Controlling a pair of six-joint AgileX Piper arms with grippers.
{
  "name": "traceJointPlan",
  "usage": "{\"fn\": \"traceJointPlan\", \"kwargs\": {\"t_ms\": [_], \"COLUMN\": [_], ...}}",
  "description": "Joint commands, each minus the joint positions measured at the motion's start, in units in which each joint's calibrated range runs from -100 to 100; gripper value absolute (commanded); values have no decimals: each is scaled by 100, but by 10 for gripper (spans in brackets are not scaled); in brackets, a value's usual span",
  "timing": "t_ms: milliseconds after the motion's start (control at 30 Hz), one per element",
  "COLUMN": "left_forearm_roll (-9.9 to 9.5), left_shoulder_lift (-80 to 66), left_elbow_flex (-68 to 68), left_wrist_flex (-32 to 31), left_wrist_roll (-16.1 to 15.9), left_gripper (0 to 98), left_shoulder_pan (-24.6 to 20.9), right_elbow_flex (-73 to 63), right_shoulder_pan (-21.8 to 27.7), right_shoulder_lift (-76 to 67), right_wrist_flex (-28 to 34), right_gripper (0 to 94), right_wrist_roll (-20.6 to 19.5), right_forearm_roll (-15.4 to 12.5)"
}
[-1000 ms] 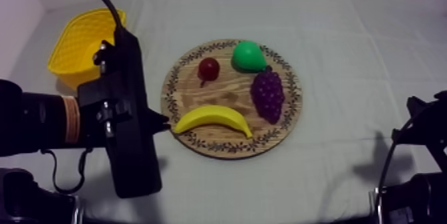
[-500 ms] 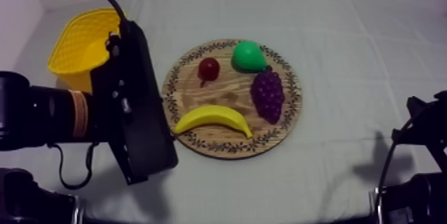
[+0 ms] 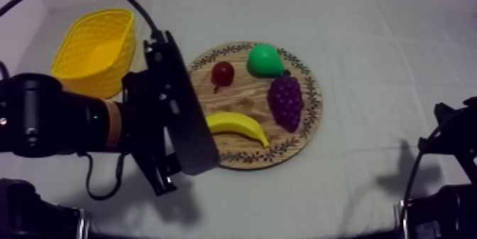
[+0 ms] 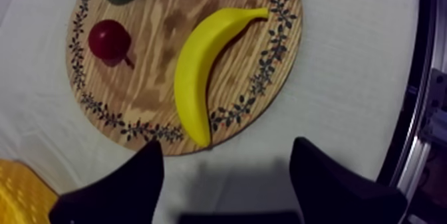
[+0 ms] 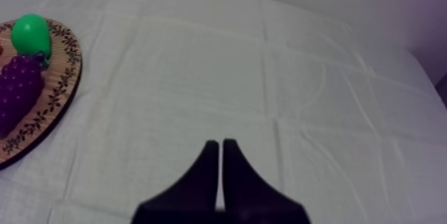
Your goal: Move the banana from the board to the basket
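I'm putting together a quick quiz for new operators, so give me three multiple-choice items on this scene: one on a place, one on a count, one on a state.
1. Where is the banana?
A. held up in the air
B. lying flat on the board
C. standing on end

2. How many fruits are on the board?
A. two
B. three
C. four

3. How do the left jaws stand?
A. open, nothing between them
B. shut on the banana
C. shut together on nothing

Answers:
1 B: the banana rests on the wood, near the patterned rim.
2 C: the banana, pear, grapes and small red fruit are all on the board.
3 A: the left wrist view shows them apart, short of the board's edge.
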Motion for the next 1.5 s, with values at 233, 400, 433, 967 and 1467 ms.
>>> {"fn": "traceJointPlan", "kwargs": {"t_ms": [233,400,433,967,1467], "left_forearm_roll": [31,62,71,106,89], "left_shoulder_lift": [1329,1955,2079,3567,4282], "left_elbow_flex": [-881,-1276,-1361,-2655,-3100], "left_wrist_flex": [134,156,181,832,1190], "left_wrist_roll": [-128,-289,-333,-741,-764], "left_gripper": [678,668,667,643,473], "left_shoulder_pan": [-176,-347,-375,-488,-407], "right_elbow_flex": [2,2,2,2,2], "right_shoulder_pan": [-1,-1,-1,-1,-1], "right_shoulder_lift": [-2,-2,-2,-2,-2], "right_wrist_flex": [-3,-3,-3,-3,-3], "right_gripper": [3,3,3,3,3], "right_wrist_roll": [-1,-1,-1,-1,-1], "right_forearm_roll": [1,1,1,1,1]}}
